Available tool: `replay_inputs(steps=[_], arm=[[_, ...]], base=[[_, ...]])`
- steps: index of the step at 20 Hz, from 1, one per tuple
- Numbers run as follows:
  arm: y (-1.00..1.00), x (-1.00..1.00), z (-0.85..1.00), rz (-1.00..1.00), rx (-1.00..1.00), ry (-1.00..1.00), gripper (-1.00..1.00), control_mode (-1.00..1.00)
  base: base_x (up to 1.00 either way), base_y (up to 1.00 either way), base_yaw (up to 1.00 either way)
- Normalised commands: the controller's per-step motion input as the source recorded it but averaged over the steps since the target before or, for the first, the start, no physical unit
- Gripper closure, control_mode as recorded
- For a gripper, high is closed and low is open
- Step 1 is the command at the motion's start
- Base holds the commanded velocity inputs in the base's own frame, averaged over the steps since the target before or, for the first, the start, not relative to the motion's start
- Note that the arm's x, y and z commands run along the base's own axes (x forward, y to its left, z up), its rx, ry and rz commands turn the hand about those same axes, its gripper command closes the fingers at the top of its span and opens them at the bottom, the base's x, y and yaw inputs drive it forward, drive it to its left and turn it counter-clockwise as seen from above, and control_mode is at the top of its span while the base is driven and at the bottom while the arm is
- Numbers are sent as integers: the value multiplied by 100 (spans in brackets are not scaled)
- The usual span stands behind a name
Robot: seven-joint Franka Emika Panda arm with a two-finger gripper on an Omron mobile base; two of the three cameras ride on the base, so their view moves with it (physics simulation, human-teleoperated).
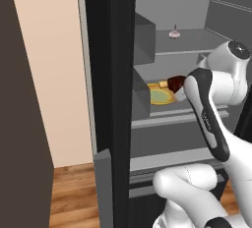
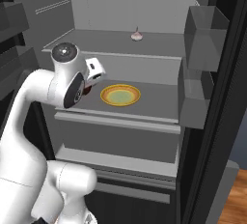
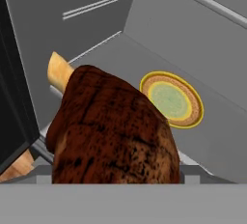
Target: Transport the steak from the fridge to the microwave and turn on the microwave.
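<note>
**Carrying the steak, already lifted**

Gripper (image 2: 89,87) of mine is deep in the fridge (image 1: 110,74), down at the middle shelf (image 2: 159,97), with its jaws standing wide apart. From the hand view the steak (image 3: 113,129) looms right in front of me, close and large; my fingertips are hidden behind it, so I cannot see whether they already straddle it. I judge that the steak is clamped already.

From the left base view the steak is held above that shelf just beside the plate (image 1: 160,96), at the plate's right edge, partly hidden by my forearm. In the hand view a small tan piece (image 3: 59,71) pokes out from behind the meat; whether the two touch I cannot tell. A small pinkish item (image 2: 137,35) rests on the shelf above, well apart from my work.

As I read it, the task is at its early stage: the fridge door is open and I have gripped and lifted the meat, but the carry to the microwave, the loading and the button press all remain.
</note>
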Motion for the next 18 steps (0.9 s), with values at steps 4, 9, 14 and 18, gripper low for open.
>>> replay_inputs(steps=[4, 9, 14, 18], arm=[[1, -43, 14, -3, 0, 0, 100, -100], [8, -43, 20, 0, 0, 0, 100, -100], [2, -39, 26, 0, 0, 0, 100, -100], [0, -43, 27, 0, 0, -2, 100, -100]], base=[[0, 0, 0], [0, 0, 0], [0, 0, 0], [0, 0, 0]])
